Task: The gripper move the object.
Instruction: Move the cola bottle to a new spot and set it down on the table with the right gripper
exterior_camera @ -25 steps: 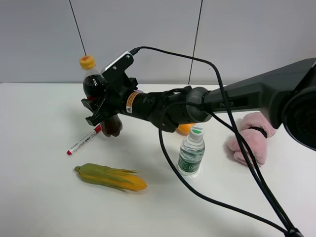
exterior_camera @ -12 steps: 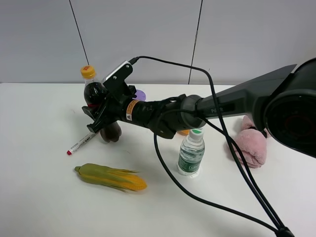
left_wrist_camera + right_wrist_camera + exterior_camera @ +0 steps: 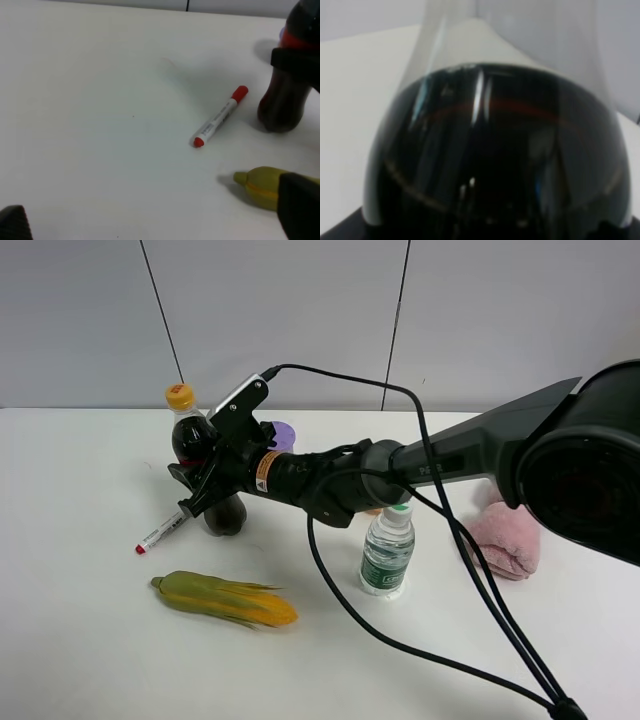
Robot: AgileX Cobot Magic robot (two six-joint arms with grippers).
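The cola bottle (image 3: pixel 190 437), dark brown with a red label and an orange-yellow cap, stands nearly upright at the back left of the white table (image 3: pixel 90 640). My right gripper (image 3: pixel 203 476) reaches across from the right and is shut on the bottle's middle. The bottle's base is on or just above the table. The bottle fills the right wrist view (image 3: pixel 495 150). In the left wrist view the bottle's lower half (image 3: pixel 282 102) shows with a black finger of the right gripper across it. My left gripper (image 3: pixel 155 202) is open and empty, high over the table, well left of the bottle.
A red-capped white marker (image 3: pixel 168 526) lies just left of the bottle. A corn cob (image 3: pixel 225 598) lies in front. A clear water bottle (image 3: pixel 388 548) stands under the right arm. A pink plush thing (image 3: pixel 505 540) is at the right, a purple thing (image 3: pixel 283 432) behind the gripper.
My right gripper has lowered the cola bottle toward the table and set it more upright. The cap has dropped in view. The other things have not moved.
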